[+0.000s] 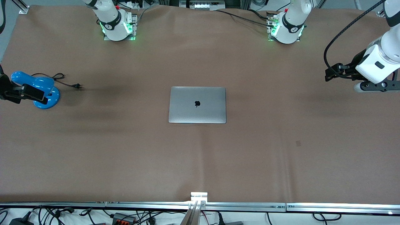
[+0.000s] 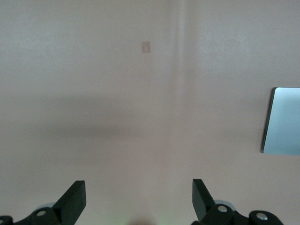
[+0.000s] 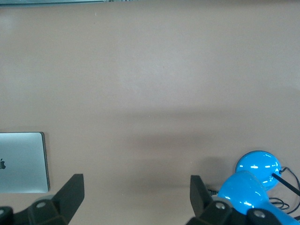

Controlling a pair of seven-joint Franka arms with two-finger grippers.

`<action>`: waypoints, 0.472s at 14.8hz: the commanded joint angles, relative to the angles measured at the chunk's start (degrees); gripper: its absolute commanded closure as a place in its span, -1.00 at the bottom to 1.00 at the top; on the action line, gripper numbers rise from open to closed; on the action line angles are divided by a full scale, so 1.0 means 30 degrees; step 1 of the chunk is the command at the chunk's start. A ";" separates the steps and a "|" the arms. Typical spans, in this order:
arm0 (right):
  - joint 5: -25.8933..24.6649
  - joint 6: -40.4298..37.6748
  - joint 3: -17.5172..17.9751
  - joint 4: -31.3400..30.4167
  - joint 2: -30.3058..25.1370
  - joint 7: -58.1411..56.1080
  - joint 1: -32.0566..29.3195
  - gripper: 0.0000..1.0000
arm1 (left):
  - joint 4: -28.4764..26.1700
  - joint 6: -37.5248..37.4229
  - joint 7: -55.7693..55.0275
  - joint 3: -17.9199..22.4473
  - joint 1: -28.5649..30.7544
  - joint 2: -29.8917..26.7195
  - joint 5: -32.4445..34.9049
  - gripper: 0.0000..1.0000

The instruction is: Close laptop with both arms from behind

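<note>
While laptop (image 1: 197, 105) lies shut mid-table, left gripper (image 2: 138, 199), right gripper (image 3: 136, 194) hang at table ends — fingers spread, empty.

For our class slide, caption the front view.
Closed laptop at table centre; both grippers wait open at the table's ends.

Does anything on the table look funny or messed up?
Nothing looks broken or spilled. The slim grey metal laptop lies shut and square mid-table. A shiny blue lamp sits at the right arm's end, its black cord loose and unplugged. The left gripper and right gripper hang open, well apart from the laptop.
</note>
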 commanded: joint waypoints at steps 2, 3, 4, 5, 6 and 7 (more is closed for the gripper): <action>-0.0726 0.0361 0.0468 -0.2438 -0.1481 -0.0304 -0.0322 -1.00 | 0.0543 -0.0157 0.0331 0.0052 0.0024 0.0256 -0.0138 -1.00; -0.1163 0.0827 0.0526 -0.3522 -0.2329 -0.0304 -0.0293 -1.00 | 0.0573 -0.0244 0.0331 0.0052 -0.0006 0.0256 -0.0138 -1.00; -0.1312 0.1615 0.0555 -0.4983 -0.3265 -0.0304 -0.0292 -1.00 | 0.0573 -0.0303 0.0331 0.0052 0.0023 0.0256 -0.0167 -1.00; -0.1314 0.2406 0.0585 -0.6390 -0.4145 -0.0304 -0.0292 -1.00 | 0.0602 -0.0362 0.0331 0.0052 0.0023 0.0256 -0.0167 -1.00; -0.1285 0.3052 0.0585 -0.7651 -0.4995 -0.0246 -0.0292 -1.00 | 0.0544 -0.0392 0.0331 0.0052 0.0023 0.0256 -0.0167 -1.00; -0.1255 0.3464 0.0585 -0.8708 -0.5699 -0.0245 -0.0292 -1.00 | 0.0573 -0.0479 0.0360 0.0052 0.0023 0.0256 -0.0167 -1.00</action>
